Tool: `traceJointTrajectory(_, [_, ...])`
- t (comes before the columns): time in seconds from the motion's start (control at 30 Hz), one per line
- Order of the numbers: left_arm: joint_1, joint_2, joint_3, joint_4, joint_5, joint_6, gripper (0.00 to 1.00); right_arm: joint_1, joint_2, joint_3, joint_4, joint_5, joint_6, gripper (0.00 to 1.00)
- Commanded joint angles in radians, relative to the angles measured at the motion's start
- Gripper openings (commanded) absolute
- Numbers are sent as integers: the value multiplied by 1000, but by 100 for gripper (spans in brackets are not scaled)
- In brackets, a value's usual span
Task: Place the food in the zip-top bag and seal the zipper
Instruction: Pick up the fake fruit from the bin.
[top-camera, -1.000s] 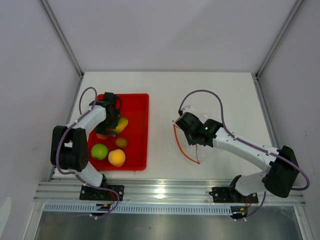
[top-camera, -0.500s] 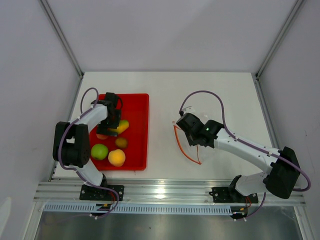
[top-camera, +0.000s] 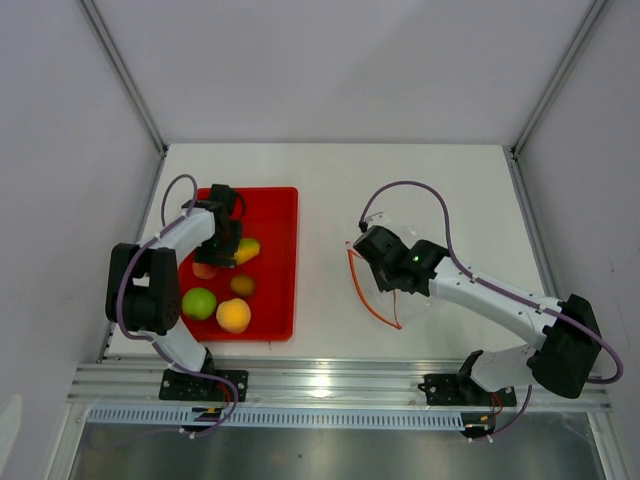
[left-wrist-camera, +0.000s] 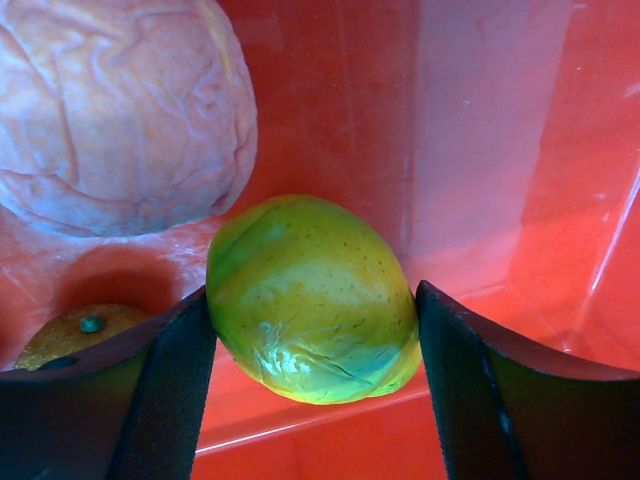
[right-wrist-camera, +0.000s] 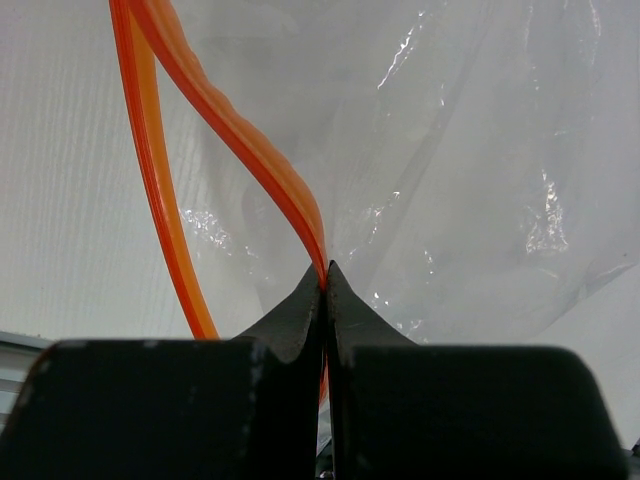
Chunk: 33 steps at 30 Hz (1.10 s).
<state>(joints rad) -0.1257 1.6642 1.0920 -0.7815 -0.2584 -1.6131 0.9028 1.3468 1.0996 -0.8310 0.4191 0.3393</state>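
In the red tray (top-camera: 280, 200) lies the food. A yellow-green fruit (left-wrist-camera: 310, 270) sits between the fingers of my left gripper (left-wrist-camera: 312, 345), and both pads touch its sides while it rests on the tray floor. A peach-pink fruit (left-wrist-camera: 120, 110) lies just beyond it and a small brown fruit to the left. From above, the green apple (top-camera: 199, 302), orange ball (top-camera: 233, 315) and small brown fruit (top-camera: 242, 285) show nearer me. My right gripper (right-wrist-camera: 325, 268) is shut on the zipper (right-wrist-camera: 240, 140) of the clear zip-top bag (right-wrist-camera: 480, 150), whose mouth gapes.
The tray's walls (left-wrist-camera: 480, 150) rise close behind and to the right of the yellow-green fruit. The bag (top-camera: 392, 285) lies on the white table (top-camera: 330, 170) right of the tray, under the right arm. Grey side walls and a metal rail border the table.
My left gripper's jaws have closed in onto the yellow-green fruit. The right arm and the bag have hardly moved.
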Motion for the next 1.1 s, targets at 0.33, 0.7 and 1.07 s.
traceJointTrajectory(0.33, [-40,-175,51,1,-84,171,62,-4,-28,39,-8,3,32,0])
traceJointTrajectory(0.7, [-227,-471,-40,177,56,458,67,-36,-5,103,-46,-58,86,0])
traceJointTrajectory(1.07, [-354,-785,-343,651,471,749,56,-84,-14,134,-31,-186,112,0])
